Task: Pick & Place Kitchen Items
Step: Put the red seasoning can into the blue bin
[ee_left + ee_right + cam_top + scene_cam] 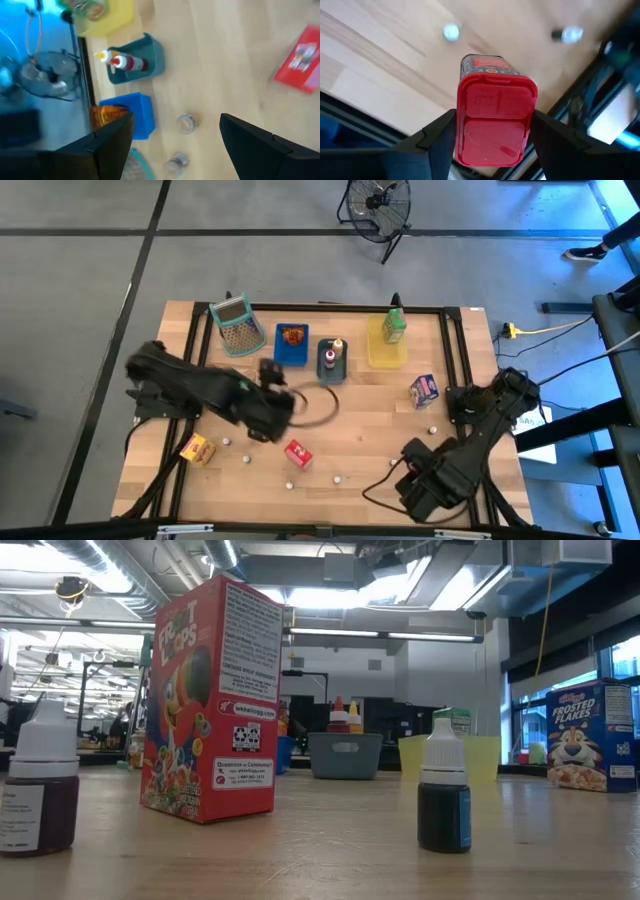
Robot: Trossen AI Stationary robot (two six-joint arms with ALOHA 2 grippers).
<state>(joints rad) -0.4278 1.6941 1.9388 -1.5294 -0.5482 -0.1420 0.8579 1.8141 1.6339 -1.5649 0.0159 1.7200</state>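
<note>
A red carton [298,453] [215,700], a yellow-orange carton [197,448] and a purple-white carton [424,390] [590,735] stand on the table, with tiny white-capped bottles [443,790] scattered around them. My left gripper [271,378] [175,145] is open and hovers near the blue tray [291,343]. Two small jars [186,122] lie on the wood beyond its fingers. My right gripper [415,483] [492,145], near the table's near-right corner, is shut on a red-lidded jar [495,115]. The low view shows neither gripper. My right gripper pinches the red-lidded jar between its two fingers, one on each side of the red lid [462,130]. The lid end faces the wrist camera and the jar's body [482,65] points away toward the wood below. The jar hangs clear of the table.
Along the far edge stand a mesh basket [236,325], the blue tray holding a brown packet, a grey tray [331,360] with two bottles, and a yellow tray [387,345] with a green item [394,326]. A black cable loops beside my left arm. Bare wood lies mid-table.
</note>
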